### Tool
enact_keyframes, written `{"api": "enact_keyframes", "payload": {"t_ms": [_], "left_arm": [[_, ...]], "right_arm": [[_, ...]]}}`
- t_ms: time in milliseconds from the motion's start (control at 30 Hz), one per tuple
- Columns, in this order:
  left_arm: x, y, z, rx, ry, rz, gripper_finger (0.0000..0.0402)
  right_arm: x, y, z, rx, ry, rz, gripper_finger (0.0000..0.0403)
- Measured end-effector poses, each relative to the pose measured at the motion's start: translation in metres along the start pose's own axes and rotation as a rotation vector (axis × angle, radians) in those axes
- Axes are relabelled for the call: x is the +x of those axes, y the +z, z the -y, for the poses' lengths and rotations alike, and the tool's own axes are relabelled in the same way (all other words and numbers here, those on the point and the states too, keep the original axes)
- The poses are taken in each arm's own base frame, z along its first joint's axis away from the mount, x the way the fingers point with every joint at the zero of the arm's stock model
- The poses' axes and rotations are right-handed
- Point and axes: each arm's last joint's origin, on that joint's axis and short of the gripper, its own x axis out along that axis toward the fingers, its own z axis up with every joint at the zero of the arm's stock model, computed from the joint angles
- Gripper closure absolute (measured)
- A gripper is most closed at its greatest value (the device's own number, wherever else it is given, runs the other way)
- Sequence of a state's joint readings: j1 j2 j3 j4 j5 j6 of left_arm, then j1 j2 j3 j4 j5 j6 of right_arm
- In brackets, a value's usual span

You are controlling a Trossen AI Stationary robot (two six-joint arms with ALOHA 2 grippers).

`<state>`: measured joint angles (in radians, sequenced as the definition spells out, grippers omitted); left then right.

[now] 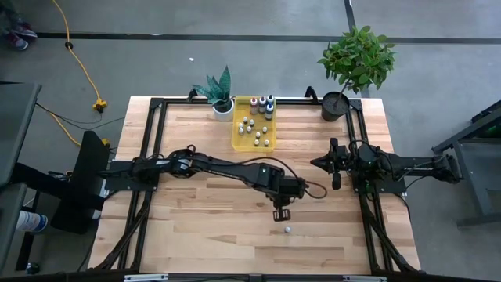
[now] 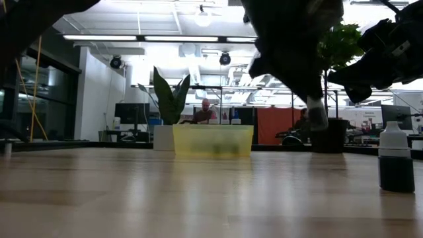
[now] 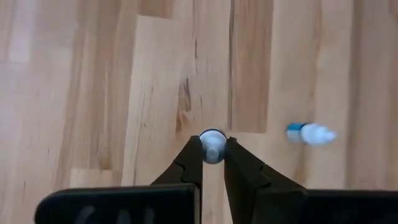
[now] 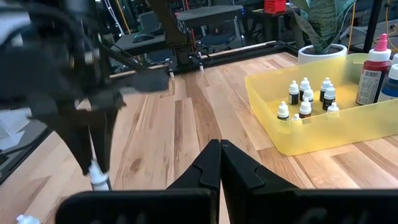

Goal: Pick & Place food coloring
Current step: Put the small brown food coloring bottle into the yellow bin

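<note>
Left gripper (image 3: 212, 152) pinches a white-capped bottle (image 3: 212, 145); another bottle (image 1: 288, 229) stands at lower centre. Yellow tray (image 1: 237, 135), upper centre, holds many bottles (image 1: 252, 125). Right gripper (image 4: 219, 155) closed, empty.

Open-plan lab; monitors (image 2: 125, 114), ceiling strip lights (image 2: 99, 38)

The table (image 1: 203, 227) was pale, smooth-planked wood with a slight sheen; the tray (image 4: 311, 140) was translucent yellow plastic.
</note>
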<state>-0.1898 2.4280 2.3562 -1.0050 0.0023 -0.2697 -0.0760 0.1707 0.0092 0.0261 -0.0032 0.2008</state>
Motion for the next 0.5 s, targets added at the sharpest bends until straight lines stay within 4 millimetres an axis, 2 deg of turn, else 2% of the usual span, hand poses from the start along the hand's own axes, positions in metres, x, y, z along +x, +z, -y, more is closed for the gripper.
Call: {"api": "enact_keyframes", "payload": {"t_ms": [233,500], "left_arm": [[-0.037,0.005,-0.007,-0.231,0.041,0.044,0.0377],[-0.088,-0.005,-0.025,-0.576,0.196,0.02,0.0378]], "right_arm": [[0.0,0.0,0.0,0.0,0.0,0.0,0.0402],[0.0,0.0,0.0,0.0,0.0,0.0,0.0402]]}}
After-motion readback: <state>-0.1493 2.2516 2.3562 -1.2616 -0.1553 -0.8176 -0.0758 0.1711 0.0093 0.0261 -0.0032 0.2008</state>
